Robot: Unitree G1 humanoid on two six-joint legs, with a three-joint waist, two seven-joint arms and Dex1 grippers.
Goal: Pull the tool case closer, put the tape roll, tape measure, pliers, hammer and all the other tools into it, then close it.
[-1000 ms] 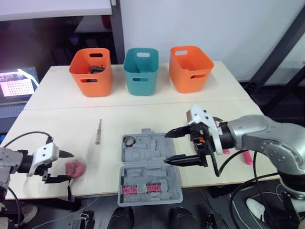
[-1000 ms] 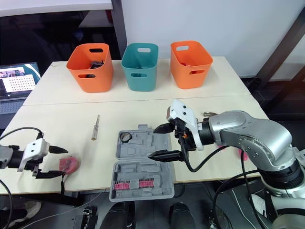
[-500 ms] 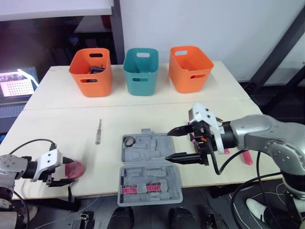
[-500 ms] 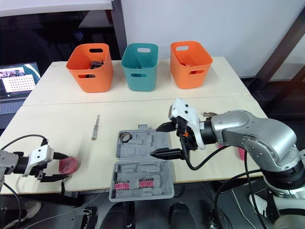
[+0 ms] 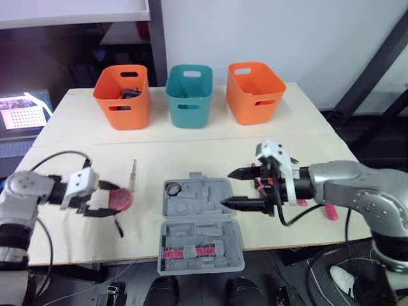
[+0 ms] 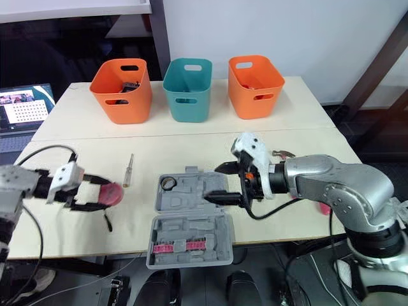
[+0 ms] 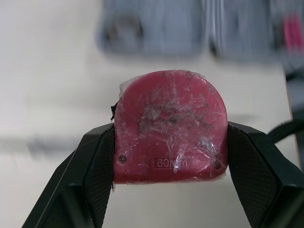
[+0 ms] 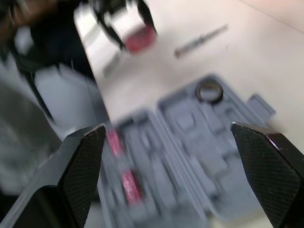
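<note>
Gaping tool case (image 5: 204, 207), tape roll (image 5: 173, 189) in its far-left pocket.

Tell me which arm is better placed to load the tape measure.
Left. The left jaws clamp the tape measure beside the open tool case; the right jaws hang open and empty above it.

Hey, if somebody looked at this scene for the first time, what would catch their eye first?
First, the red tape measure clamped in the left gripper, left of the open grey tool case. Next, the right gripper hanging open over the case's right side. At the back, a teal bin stands between the left orange bin and the right orange bin.
</note>
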